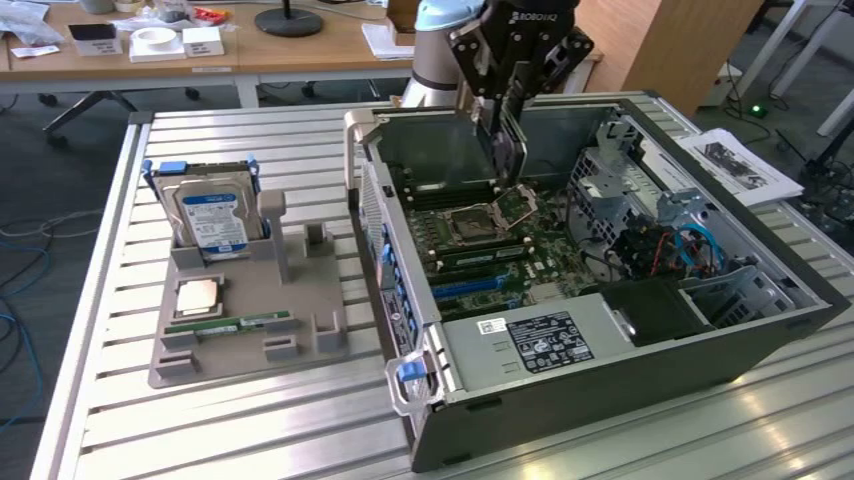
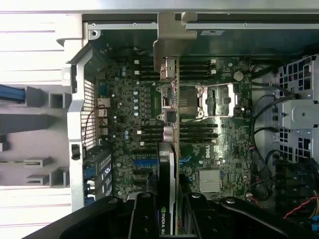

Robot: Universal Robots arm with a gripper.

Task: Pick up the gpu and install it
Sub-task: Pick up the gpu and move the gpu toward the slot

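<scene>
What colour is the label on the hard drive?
The hard drive label is blue and white, clearest in the exterior view.

ROBOTIQ on claw [image 1: 505,100]; DELL on motherboard [image 2: 208,149]; NVIDIA on gpu [image 2: 168,169].

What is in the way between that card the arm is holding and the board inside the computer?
Nothing visible. The gripper holds the gpu edge-on over the open case, with open space down to the motherboard, whose blue slot sits uncovered.

Blue-labelled hard drive [image 1: 214,215] upright in a grey holder [image 1: 224,352] — processor chip [image 1: 198,297] and memory stick [image 1: 238,325] flat on it; slatted table [image 1: 200,430]
</scene>
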